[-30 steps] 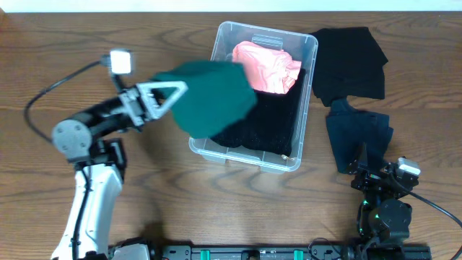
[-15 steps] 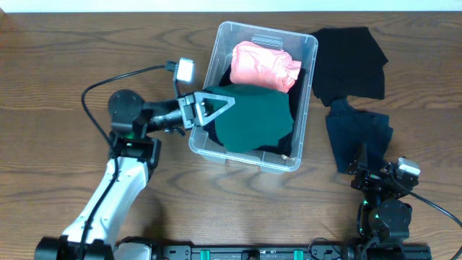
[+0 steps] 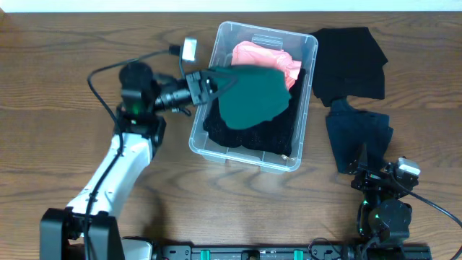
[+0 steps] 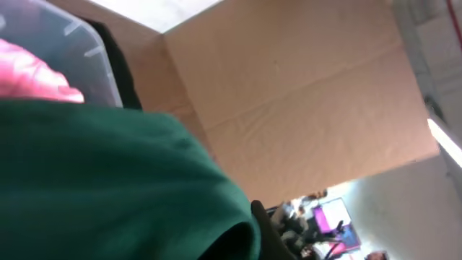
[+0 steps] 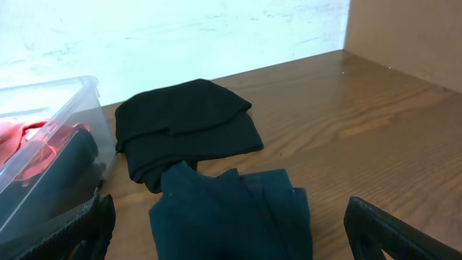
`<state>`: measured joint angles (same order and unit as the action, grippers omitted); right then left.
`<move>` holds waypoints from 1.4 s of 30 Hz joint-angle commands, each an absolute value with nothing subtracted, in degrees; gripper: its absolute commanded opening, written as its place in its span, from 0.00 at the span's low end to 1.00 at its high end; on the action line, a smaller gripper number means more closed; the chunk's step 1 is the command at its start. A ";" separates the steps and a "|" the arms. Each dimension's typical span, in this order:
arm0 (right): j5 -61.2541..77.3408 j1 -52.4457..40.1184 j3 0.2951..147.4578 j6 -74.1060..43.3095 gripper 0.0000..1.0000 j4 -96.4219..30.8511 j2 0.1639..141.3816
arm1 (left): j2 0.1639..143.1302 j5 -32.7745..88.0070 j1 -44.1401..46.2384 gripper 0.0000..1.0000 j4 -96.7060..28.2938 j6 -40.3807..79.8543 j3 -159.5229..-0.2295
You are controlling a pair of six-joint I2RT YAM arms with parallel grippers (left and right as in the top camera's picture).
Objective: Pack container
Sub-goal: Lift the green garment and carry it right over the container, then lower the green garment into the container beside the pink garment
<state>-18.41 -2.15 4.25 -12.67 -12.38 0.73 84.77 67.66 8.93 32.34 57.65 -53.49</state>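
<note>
The clear plastic container (image 3: 244, 159) stands mid-table, holding a pink cloth (image 3: 287, 62) at the far end and a black cloth (image 3: 253, 134) along the bottom. My left gripper (image 3: 215, 79) is shut on a green cloth (image 3: 253, 97) that hangs over the container's middle, partly covering the pink cloth. From the left wrist, the green cloth (image 4: 108, 188) fills the lower left of the view, with the pink cloth (image 4: 29, 72) and a container corner (image 4: 90, 43) behind it. My right gripper (image 3: 381, 175) rests open at the near right, holding nothing.
A black garment (image 3: 350, 61) lies right of the container, and a dark navy garment (image 3: 359, 133) lies nearer, just ahead of the right gripper (image 5: 238, 242). The right wrist view shows both garments, black (image 5: 184, 123) and navy (image 5: 231, 213). A cardboard wall (image 4: 303, 94) stands at the right of the table.
The left gripper has carried the green cloth from the container's left edge over its middle and toward the far end, onto the pink cloth. The right arm has stayed still.
</note>
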 commanded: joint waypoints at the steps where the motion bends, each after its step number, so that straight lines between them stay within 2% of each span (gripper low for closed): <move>1: -18.41 -1.89 4.05 -13.26 0.99 -12.45 0.49 | 84.23 64.75 9.19 0.06 19.97 49.67 -61.56; 5: -18.41 -1.89 4.05 -13.23 0.99 -12.45 0.49 | 84.23 54.70 9.85 0.06 -5.52 38.44 -70.37; 8: -18.41 -1.89 4.05 -13.26 0.99 -12.45 0.49 | 84.23 45.98 11.99 0.06 -19.51 30.52 -76.03; 13: -18.41 -1.89 4.05 -13.26 0.99 -12.45 0.49 | 84.23 33.91 17.96 0.06 -29.04 22.22 -81.32; 23: -18.41 -1.89 4.05 -13.26 0.99 -12.45 0.49 | 86.67 17.02 28.82 0.06 -29.15 17.26 -81.78; 35: -18.41 -1.89 4.05 -13.23 0.99 -12.45 0.49 | 88.09 16.82 29.98 0.06 -8.34 22.98 -82.85; 42: -18.41 -1.89 4.05 -13.26 0.99 -12.45 0.49 | 88.92 13.58 30.74 0.06 -7.33 26.74 -82.94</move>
